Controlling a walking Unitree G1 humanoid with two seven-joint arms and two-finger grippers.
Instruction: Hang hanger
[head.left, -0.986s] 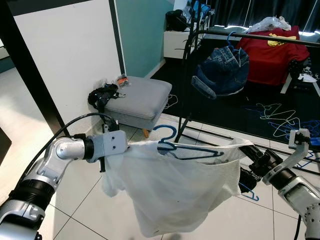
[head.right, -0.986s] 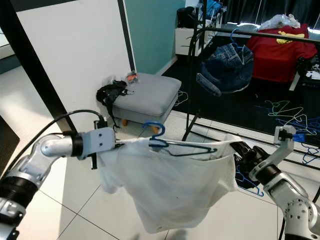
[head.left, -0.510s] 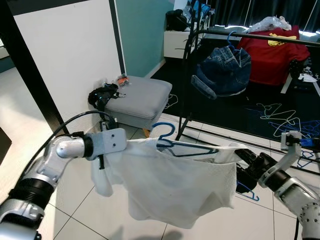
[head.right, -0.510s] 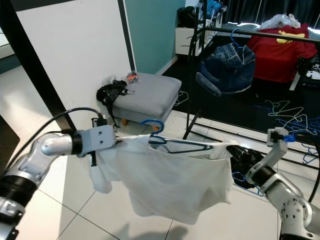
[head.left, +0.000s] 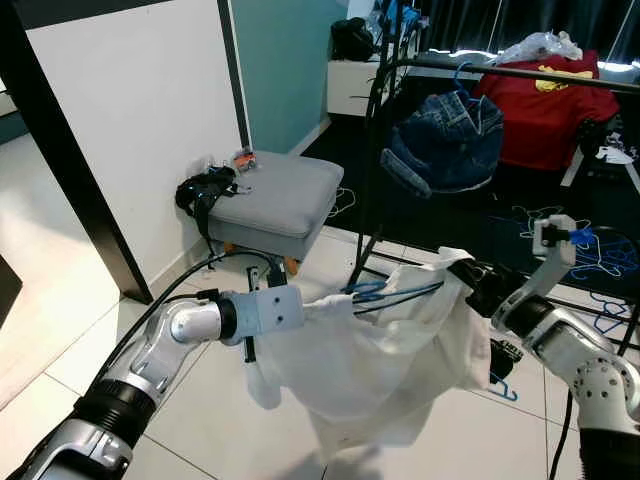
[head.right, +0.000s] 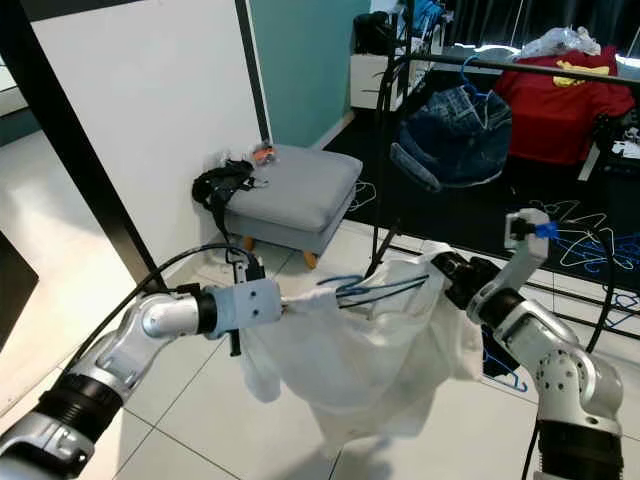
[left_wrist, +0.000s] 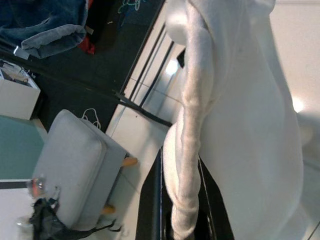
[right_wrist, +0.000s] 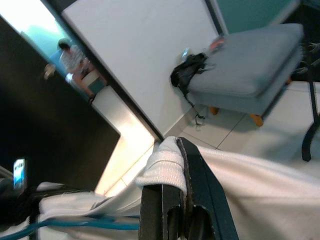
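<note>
A white garment (head.left: 385, 355) hangs stretched between my two grippers, above the tiled floor. A blue hanger (head.left: 385, 292) lies tilted in its upper opening, hook toward my left arm. My left gripper (head.left: 312, 306) is shut on a rolled edge of the garment (left_wrist: 187, 150), which runs out between its black fingers (left_wrist: 150, 210). My right gripper (head.left: 458, 270) is shut on the garment's other edge; its fingers (right_wrist: 200, 190) pinch the white hem (right_wrist: 162, 167). The black clothes rack bar (head.left: 500, 70) stands behind, above and beyond the garment.
Blue jeans (head.left: 445, 140) hang on the rack, and a red shirt (head.left: 545, 110) lies draped behind it. A grey ottoman (head.left: 275, 195) with a black item stands by the white wall on the left. Loose blue hangers (head.left: 560, 240) lie on the dark floor under the rack.
My left gripper moved right and lower, and my right gripper rose and came inward toward the rack. The garment bunched up between them and the hanger tilted.
</note>
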